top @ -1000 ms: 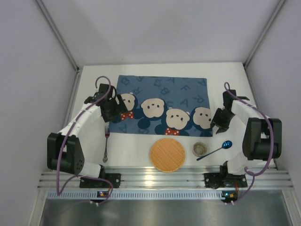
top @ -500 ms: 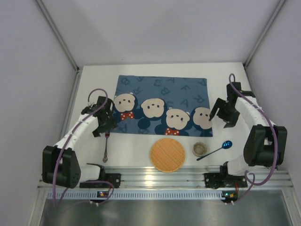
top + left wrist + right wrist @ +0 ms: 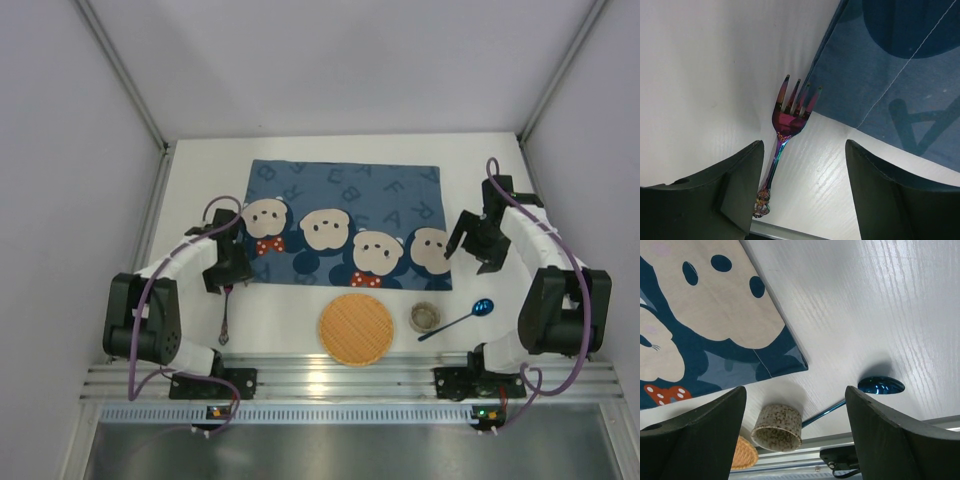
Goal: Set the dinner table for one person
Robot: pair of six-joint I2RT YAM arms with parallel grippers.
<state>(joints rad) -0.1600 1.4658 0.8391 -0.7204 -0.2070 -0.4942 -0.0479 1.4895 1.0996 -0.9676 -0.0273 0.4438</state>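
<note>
The white dinner table (image 3: 290, 310) carries a blue bear-print mat (image 3: 345, 222). An iridescent fork (image 3: 226, 308) lies left of the mat, its tines touching the mat's edge in the left wrist view (image 3: 791, 112). A woven round plate (image 3: 356, 328), a speckled cup (image 3: 425, 317) and a blue spoon (image 3: 460, 318) lie near the front edge. My left gripper (image 3: 226, 276) is open and empty just above the fork's tines (image 3: 800, 190). My right gripper (image 3: 470, 250) is open and empty beside the mat's right edge, above the cup (image 3: 777, 427) and spoon (image 3: 880, 385).
White booth walls enclose the table on three sides. An aluminium rail (image 3: 340, 375) runs along the near edge by the arm bases. The mat's corner (image 3: 790, 360) lies close to the cup.
My left gripper has moved from the mat's left edge down and toward the fork. My right gripper shifted up and outward along the mat's right edge, then held still.
</note>
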